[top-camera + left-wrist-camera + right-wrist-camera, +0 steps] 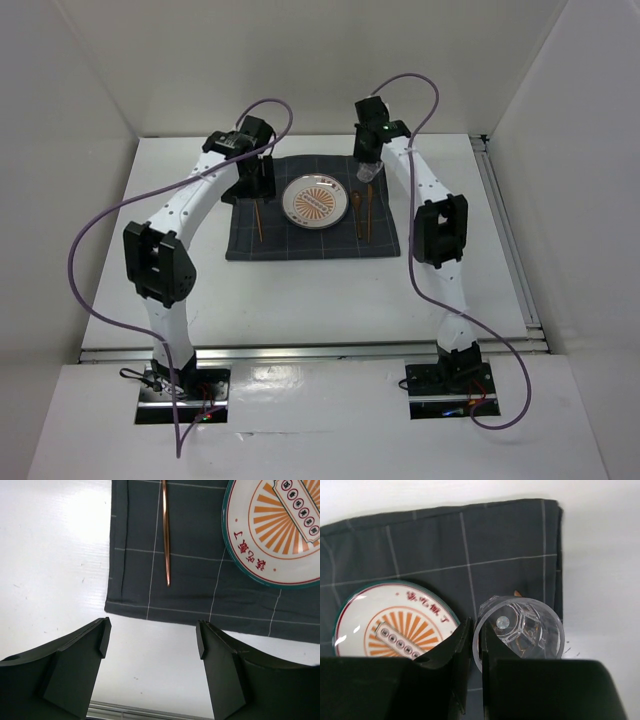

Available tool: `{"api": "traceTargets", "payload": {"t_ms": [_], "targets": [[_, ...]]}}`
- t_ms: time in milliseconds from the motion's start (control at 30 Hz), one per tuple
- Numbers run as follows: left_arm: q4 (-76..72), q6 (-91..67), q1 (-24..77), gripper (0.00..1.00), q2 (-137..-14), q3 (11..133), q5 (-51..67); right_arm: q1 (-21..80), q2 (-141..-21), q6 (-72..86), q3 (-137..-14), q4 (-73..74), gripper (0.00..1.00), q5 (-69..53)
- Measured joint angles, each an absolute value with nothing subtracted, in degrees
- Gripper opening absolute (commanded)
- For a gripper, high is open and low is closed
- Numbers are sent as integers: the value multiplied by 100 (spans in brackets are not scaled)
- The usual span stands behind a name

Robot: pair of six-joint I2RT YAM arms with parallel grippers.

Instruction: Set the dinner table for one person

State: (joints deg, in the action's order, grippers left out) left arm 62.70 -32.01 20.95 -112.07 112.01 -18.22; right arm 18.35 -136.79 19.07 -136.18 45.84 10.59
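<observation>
A white dinner table (300,300) seen from above, with a dark grey checked mat (300,245) lying in the middle of it, well apart from the arm bases.

At left, the left gripper (152,635) hangs near the mat's far left corner, its fingers spread wide and holding nothing. Near it a slim copper-coloured utensil (166,535) lies lengthwise on the mat (which kind cannot be told). At centre sits a round plate (313,203) with an orange sunburst and a green rim. Right of the plate lie a copper-coloured spoon (357,203) and a longer copper-coloured piece (367,220), side by side. Over their far ends the right gripper (472,645) pinches the wall of a clear plastic cup (520,627), its fingers pressed nearly together on the rim. The cup's base is clear of the mat.

The step in hand seems to be setting the cup down at the plate's far right. To do it well, hold it upright, lower it onto bare mat clear of the utensil tips and the plate rim, then release without tipping it.

Count: one mat, one plate, one cup, three utensils.
</observation>
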Motion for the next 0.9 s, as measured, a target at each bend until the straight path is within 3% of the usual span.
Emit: {"api": "traceTargets", "payload": {"t_ms": [433, 633, 667, 700, 800, 900], "targets": [[6003, -3323, 2095, 87, -10707, 10412, -1765, 1852, -14599, 2008, -13876, 3828, 0, 1649], [5929, -3319, 2095, 87, -10707, 10383, -1774, 1868, -14698, 1992, -13878, 3492, 27, 1776], [5929, -3319, 2095, 87, -10707, 10379, -1772, 1872, -14713, 1997, -13878, 3457, 45, 1776], [5918, -3317, 2095, 87, -10707, 10368, -1774, 1874, -14722, 2018, -13876, 3409, 55, 1761], [5902, -3317, 2095, 87, -10707, 10359, -1774, 1887, -14744, 2012, -13878, 3328, 74, 1697], [5872, -3317, 2095, 87, -10707, 10359, -1772, 1894, -14741, 1999, -13878, 3249, 80, 1640]]}}
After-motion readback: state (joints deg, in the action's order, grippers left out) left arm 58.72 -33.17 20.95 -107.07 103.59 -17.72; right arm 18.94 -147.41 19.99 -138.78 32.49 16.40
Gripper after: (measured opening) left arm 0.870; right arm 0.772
